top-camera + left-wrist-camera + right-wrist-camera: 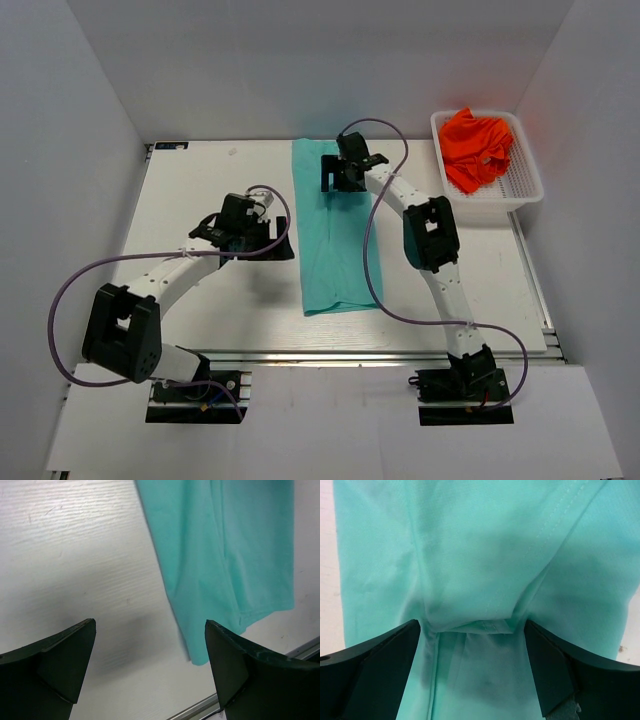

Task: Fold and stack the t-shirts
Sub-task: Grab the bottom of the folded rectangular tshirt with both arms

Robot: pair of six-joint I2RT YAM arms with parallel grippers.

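Observation:
The teal t-shirt (335, 240) lies on the white table as a long narrow strip, folded lengthwise, running from the back edge toward the front. My right gripper (342, 178) hovers open over its far end; the right wrist view shows the teal fabric (485, 555) with a folded seam between the open jaws. My left gripper (262, 237) is open and empty just left of the strip; the left wrist view shows the shirt's near corner (225, 555) ahead of the jaws. The orange-red t-shirt (478, 148) lies crumpled in the basket.
The white perforated basket (522, 190) stands at the back right of the table. The table's metal front edge (240, 690) shows near the left gripper. Purple cables loop beside both arms. Grey walls close in the back and sides.

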